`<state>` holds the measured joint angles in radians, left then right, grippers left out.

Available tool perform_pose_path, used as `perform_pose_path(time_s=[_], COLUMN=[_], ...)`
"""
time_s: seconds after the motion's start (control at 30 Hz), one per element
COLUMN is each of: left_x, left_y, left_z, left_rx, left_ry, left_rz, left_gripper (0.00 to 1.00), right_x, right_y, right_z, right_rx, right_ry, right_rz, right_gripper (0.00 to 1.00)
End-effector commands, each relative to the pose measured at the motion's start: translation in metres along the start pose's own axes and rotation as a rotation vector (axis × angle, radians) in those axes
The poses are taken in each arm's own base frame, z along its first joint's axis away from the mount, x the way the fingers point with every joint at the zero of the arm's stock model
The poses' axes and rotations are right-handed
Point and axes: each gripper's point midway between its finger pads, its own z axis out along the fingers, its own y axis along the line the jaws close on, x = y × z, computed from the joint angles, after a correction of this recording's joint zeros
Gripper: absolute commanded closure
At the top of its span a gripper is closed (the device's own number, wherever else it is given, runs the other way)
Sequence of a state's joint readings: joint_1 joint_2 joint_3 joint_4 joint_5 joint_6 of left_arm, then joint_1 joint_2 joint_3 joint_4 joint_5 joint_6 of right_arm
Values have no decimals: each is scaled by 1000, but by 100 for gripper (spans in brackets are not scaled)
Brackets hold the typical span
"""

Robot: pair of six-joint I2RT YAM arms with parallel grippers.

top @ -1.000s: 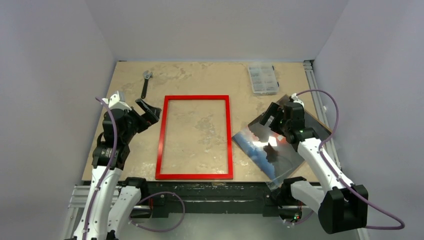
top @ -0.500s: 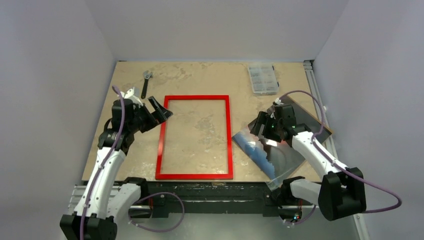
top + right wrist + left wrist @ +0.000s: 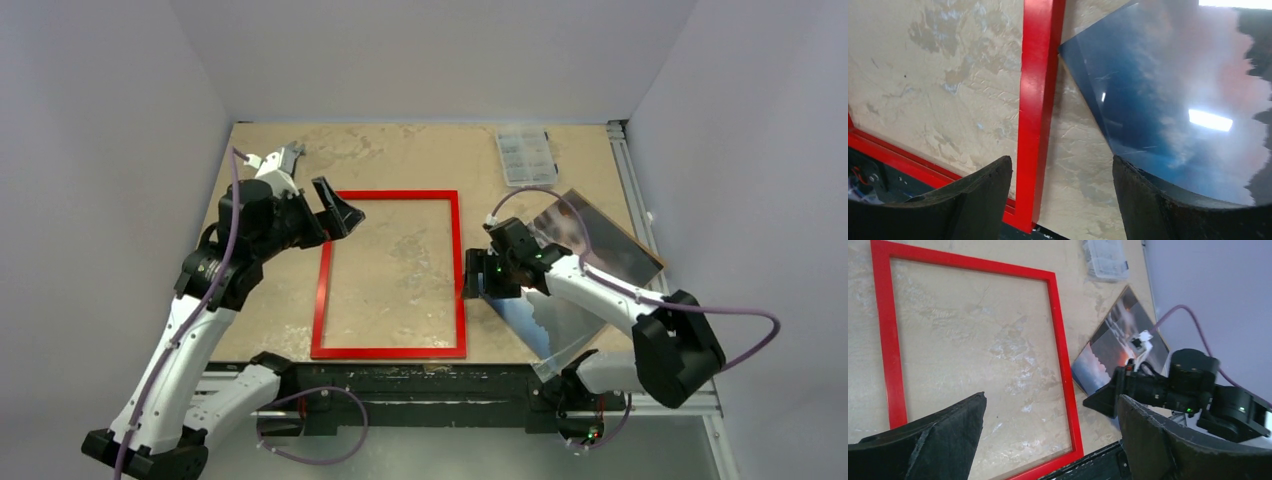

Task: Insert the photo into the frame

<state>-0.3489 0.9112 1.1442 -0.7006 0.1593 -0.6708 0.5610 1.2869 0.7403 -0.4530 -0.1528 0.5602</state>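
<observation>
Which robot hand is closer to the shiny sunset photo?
Right. The right gripper hovers over the photo's corner, next to the frame's right bar. The left gripper is far off, above the frame's far left corner.

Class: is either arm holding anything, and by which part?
Nothing is held: both arms' jaws stand open, gripping neither the frame nor the photo.
</observation>
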Motion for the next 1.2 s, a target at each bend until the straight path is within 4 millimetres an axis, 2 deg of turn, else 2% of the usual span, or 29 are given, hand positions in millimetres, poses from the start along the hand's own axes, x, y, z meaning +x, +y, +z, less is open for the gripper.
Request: perform_pose_path(time_s=[0.0, 0.13, 0.3, 0.43, 0.57, 0.9, 1.03, 1.17], left_x=[-24, -29, -30, -28, -28, -22, -19, -17], left_y=[-24, -30, -33, -33, -30, -25, -22, -21], left_z=[-32, -46, -50, -48, -46, -36, -33, -30], left_rx=[84, 101, 121, 126, 111, 91, 82, 78], left_ry=[-119, -154, -170, -162, -155, -119, -110, -101], left_rz=[-4, -9, -17, -20, -10, -12, -18, -23], left_gripper=[0, 0, 0, 0, 0, 0, 0, 0], right_x=[3, 12, 15, 9, -3, -34, -36, -32], right_y=[32, 42, 48, 47, 48, 73, 86, 89], right_z=[13, 30, 47, 58, 67, 93, 101, 100], right_rx=[-49, -23, 20, 62, 98, 84, 39, 17], right_ry=[44, 101, 123, 123, 104, 90, 108, 121], right_rz=[-31, -45, -71, -80, -87, -76, -57, -46], right_gripper=[30, 39, 53, 66, 73, 76, 77, 77])
